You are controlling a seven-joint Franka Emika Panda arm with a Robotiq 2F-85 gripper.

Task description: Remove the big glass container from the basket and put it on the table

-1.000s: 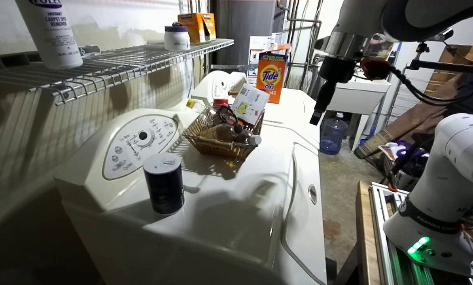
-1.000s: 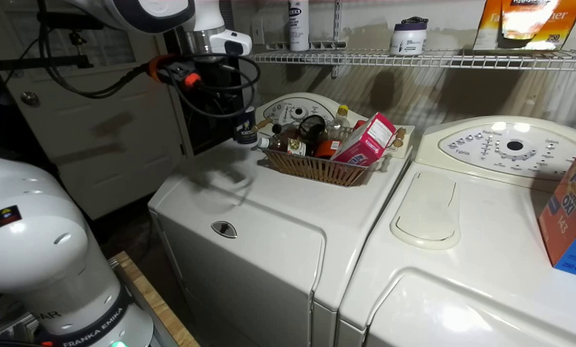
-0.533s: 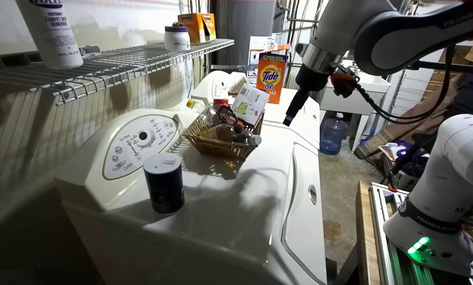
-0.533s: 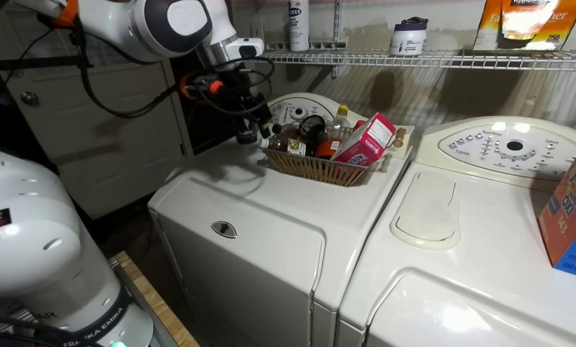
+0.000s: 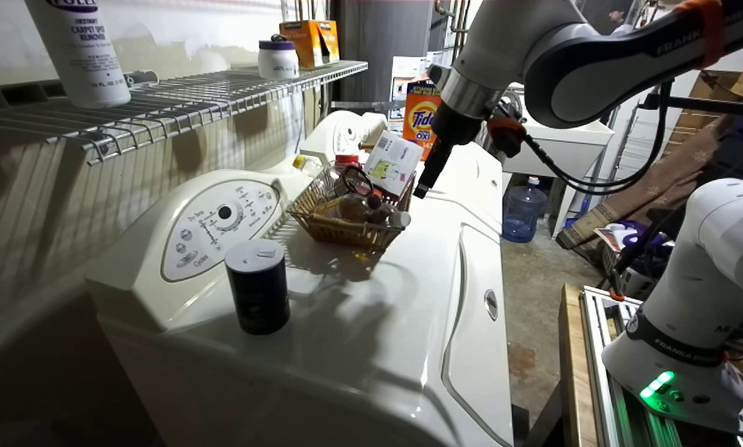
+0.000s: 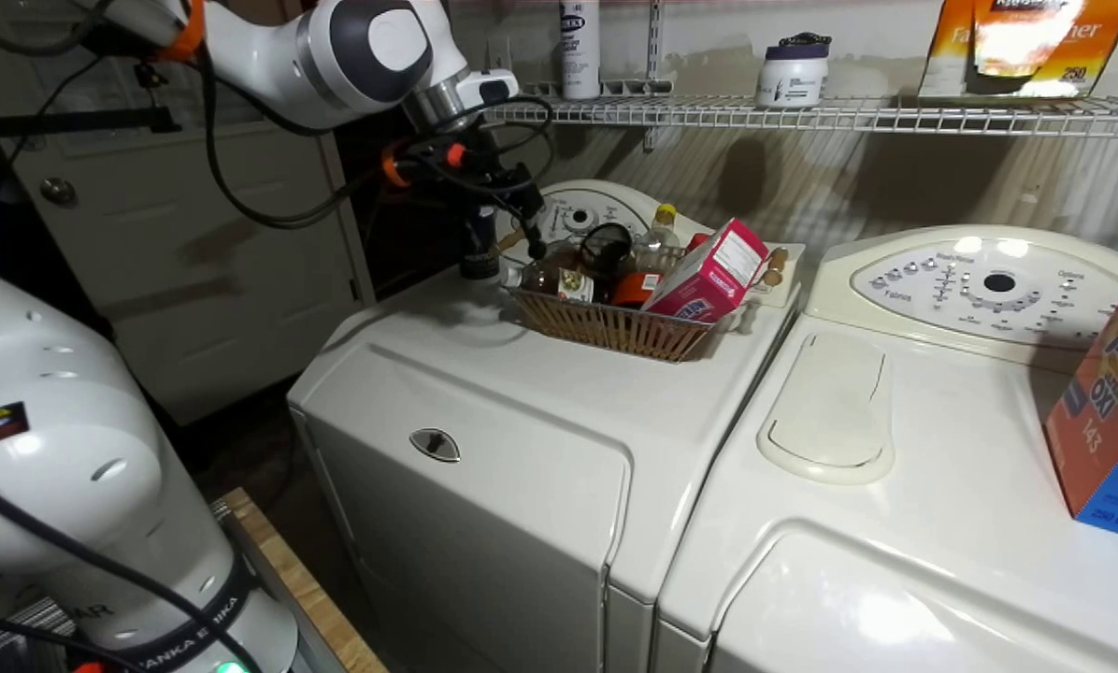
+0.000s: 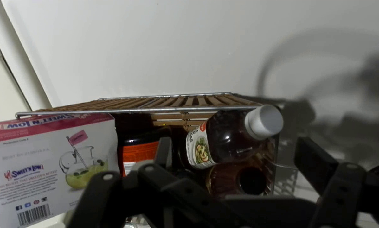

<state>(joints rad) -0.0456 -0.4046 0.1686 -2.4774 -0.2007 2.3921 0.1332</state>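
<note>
The big glass container, a dark amber-brown bottle with a white cap (image 7: 227,139), lies tilted in the basket with its cap over the rim. It also shows in both exterior views (image 5: 385,215) (image 6: 542,279). The brown wicker basket (image 5: 346,236) stands on the white table (image 5: 353,323) and shows in the wrist view (image 7: 180,102) too. My gripper (image 7: 238,153) is open and empty. In the wrist view its fingers stand apart, one on each side of the bottle, not touching it. In an exterior view the gripper (image 5: 420,191) hovers by the basket's near corner, above the cap.
The basket also holds a pink-and-white box (image 7: 50,167), a black-capped bottle (image 7: 237,180) and an orange-labelled jar (image 7: 140,153). A dark blue-black cup (image 5: 259,298) stands near the basket. A Tide box (image 5: 422,115) stands behind. A wire shelf (image 6: 877,114) runs above.
The arm has moved in over the table, bringing the gripper across to just beside the basket. The basket, its contents and the dark cup have not moved.
</note>
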